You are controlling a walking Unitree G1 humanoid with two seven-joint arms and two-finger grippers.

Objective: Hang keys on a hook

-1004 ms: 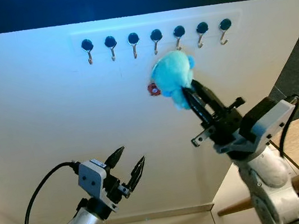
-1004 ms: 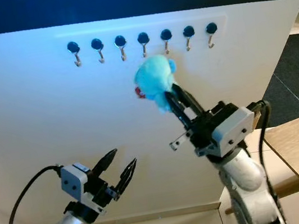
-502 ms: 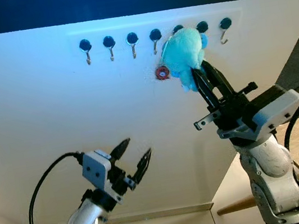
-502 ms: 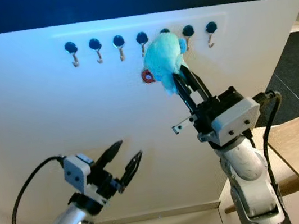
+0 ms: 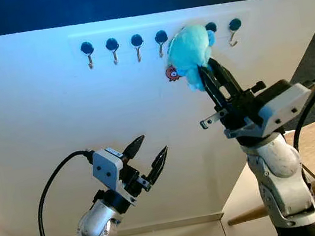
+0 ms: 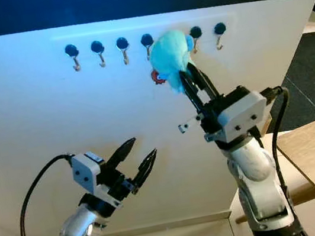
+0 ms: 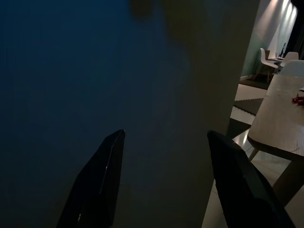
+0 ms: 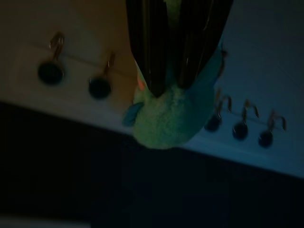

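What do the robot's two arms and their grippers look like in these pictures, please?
Both arms are rounded silver tubes. Each ends in a boxy grey wrist block carrying two long, tapered black fingers. The left gripper has a thick black cable looping from its wrist block down along the arm. The right gripper has a larger grey block, a black cable curving behind it, and a thin metal pin sticking out sideways.

A white wall panel [image 5: 39, 125] carries the hooks here. Near its upper edge runs a row of small metal hooks [image 5: 112, 47], each hanging from a dark round cap, evenly spaced side by side. The hook fifth from the left is covered by a blue plush keychain [image 5: 191, 53] pressed up against the row, with a small red ring [image 5: 171, 74] showing at its left side against the panel. The hooks on either side hang bare.
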